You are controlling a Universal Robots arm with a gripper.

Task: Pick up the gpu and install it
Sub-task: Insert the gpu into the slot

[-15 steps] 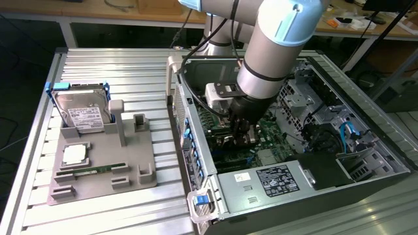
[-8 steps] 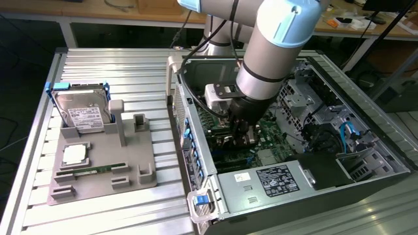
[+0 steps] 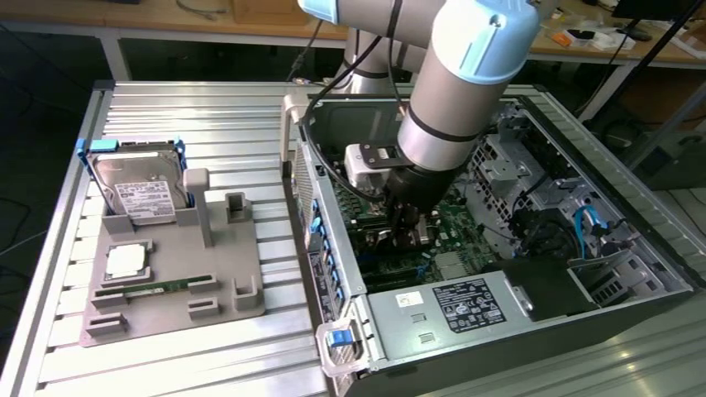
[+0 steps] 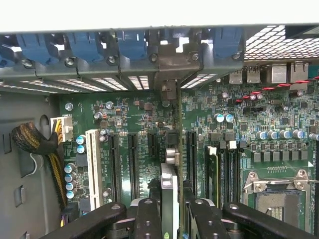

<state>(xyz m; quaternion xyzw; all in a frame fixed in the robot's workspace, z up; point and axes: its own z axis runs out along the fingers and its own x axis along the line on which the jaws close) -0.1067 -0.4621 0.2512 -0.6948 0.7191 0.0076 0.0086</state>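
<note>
Gripper point(image 4: 172, 219): two black fingers point(image 4: 147, 219) clenched on one gpu point(image 4: 169, 185). The card is seen edge-on, with its silvery edge strip between the pads. It stands upright over the green motherboard point(image 4: 134, 119), and its far end runs to the case's rear wall, just below the row of blue clips point(image 4: 132, 46). I cannot tell whether its lower edge is seated in a slot. Board count beside the card in the wrist view: four black expansion slots point(image 4: 133, 164), one of them short, with the card standing between the short one and the last long one; one white slot point(image 4: 92, 167); one CPU socket point(image 4: 276, 199) with a metal frame; and a bank of memory slots point(image 4: 222, 174) between socket and card, number unclear. One bundle of sleeved cable point(image 4: 30, 139) lies at the board's edge. In the exterior view, one arm point(image 3: 458, 83) reaches down into one open computer case point(image 3: 601, 190) lying on its side on the slatted metal table point(image 3: 177, 107). On the exterior view's left, well apart from the case, sits one grey fixture tray point(image 3: 226, 281). It carries one hard drive point(image 3: 138, 192) upright in a blue frame, one square silver chip point(image 3: 127, 260) lying flat, and one green memory stick point(image 3: 155, 288) lying in its groove.
</note>
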